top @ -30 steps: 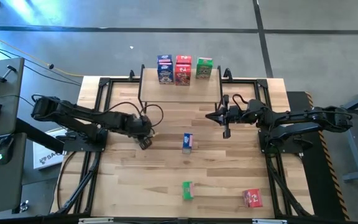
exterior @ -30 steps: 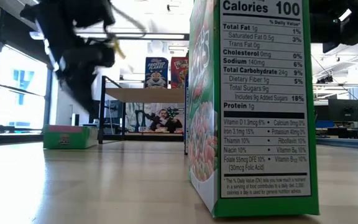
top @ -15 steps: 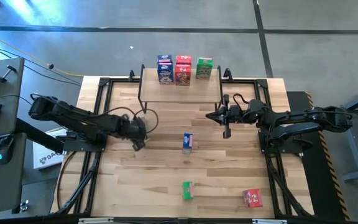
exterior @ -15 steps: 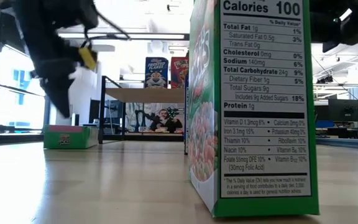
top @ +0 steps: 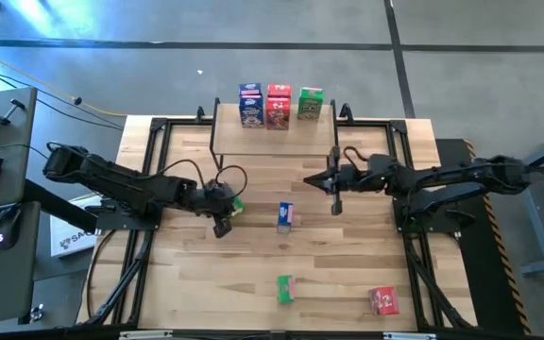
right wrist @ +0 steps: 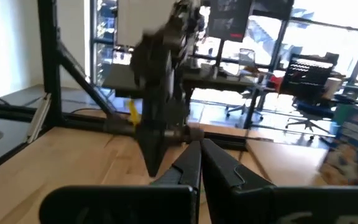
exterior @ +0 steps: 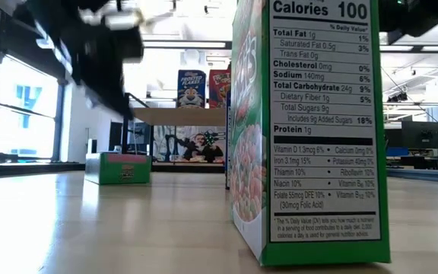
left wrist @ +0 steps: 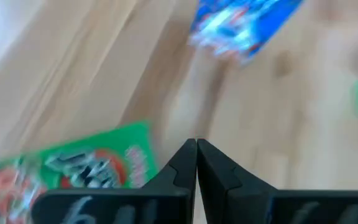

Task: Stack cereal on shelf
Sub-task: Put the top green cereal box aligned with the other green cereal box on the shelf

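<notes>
Overhead view of the table (top: 253,283) with two arms; supplementary low and wrist views.

**Writing.** The nearest green box (exterior: 310,129), standing upright, fills the low view; its side panel reads "Calories 100", then "Total Fat 1g", "Sodium 140mg", "Total Carbohydrate 24g", "Protein 1g" and a vitamin list. On the shelf (top: 274,142), the blue box (top: 250,105) shows "Frosted Flakes" in the low view. The print on the red box (top: 278,105) and the far green box (top: 311,103) cannot be read.

**Orientation.** These three boxes form a left-to-right row on the far edge of the shelf, upright, faces toward the near side. A blue box (top: 285,215) sits at table centre, long axis running near to far. The nearest green box stands close to the near edge at centre; a red box (top: 382,300) lies flat at the near right corner. Another green box (top: 237,202) lies flat on its side just right of the left gripper (top: 221,227), its long axis left to right in the low view.

**Grippers.** The left gripper's fingers are pressed together, holding nothing; the tip is just beside the flat green box, contact not discernible. The right gripper (top: 336,206), right of centre near the shelf's right leg, also has its fingers together and empty.

**Open room.** Bare tabletop lies between the centre blue box and the near boxes, and along the near left. The shelf top in front of the row is unoccupied.
</notes>
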Controlling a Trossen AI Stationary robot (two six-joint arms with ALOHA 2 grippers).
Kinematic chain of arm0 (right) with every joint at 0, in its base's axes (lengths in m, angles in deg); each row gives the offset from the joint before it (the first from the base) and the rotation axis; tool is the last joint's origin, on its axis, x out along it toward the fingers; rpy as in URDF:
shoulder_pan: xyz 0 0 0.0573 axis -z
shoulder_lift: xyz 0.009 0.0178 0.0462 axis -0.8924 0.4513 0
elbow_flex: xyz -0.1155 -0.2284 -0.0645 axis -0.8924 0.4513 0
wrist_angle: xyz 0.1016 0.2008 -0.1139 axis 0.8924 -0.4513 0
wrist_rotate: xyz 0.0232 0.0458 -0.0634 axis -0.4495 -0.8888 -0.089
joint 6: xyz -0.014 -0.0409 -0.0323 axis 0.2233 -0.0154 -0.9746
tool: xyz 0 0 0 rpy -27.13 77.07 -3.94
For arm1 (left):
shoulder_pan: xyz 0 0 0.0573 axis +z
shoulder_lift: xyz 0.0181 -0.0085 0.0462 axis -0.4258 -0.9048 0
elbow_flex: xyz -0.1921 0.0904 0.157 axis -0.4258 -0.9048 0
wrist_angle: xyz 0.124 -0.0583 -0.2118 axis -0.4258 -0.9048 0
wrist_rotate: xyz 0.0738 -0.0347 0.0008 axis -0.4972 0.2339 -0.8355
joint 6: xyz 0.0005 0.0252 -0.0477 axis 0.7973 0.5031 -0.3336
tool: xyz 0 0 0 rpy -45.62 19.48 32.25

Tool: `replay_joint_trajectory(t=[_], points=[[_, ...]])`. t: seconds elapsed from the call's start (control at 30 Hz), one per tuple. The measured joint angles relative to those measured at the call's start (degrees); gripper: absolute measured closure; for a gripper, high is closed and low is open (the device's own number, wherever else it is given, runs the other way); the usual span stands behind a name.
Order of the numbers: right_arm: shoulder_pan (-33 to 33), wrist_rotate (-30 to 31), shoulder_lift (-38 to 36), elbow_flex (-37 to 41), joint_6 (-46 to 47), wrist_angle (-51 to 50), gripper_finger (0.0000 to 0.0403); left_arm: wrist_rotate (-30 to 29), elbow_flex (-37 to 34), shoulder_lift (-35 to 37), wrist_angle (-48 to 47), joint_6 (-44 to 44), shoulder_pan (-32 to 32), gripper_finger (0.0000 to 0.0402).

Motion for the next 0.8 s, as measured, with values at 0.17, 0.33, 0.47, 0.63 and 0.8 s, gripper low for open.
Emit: replay_joint_trajectory(t=[0.17,0.33,0.47,0.63,0.8], points=[[-1.4,-0.5,9.5,-8.5,-0.2,-2.5,0.0402,-0.4,-1.3,5.4,-6.8,-1.6,-3.9,0.0397],[-1.3,-2.8,20.6,-21.0,-0.2,-15.2,0.0402,-1.1,-7.7,8.4,-6.6,-11.3,-9.5,0.0397],[-1.1,-2.8,29.3,-30.9,-0.2,-23.2,0.0402,-7.5,-11.7,8.3,-3.2,-18.0,-13.9,0.0397],[0.2,-2.9,38.2,-41.3,1.1,-30.9,0.0402,-12.7,-14.8,7.4,-2.0,-23.1,-16.8,0.0397],[1.7,-2.7,45.7,-49.1,2.0,-36.4,0.0402,-14.7,-16.1,6.9,-0.3,-24.0,-17.2,0.0397]])
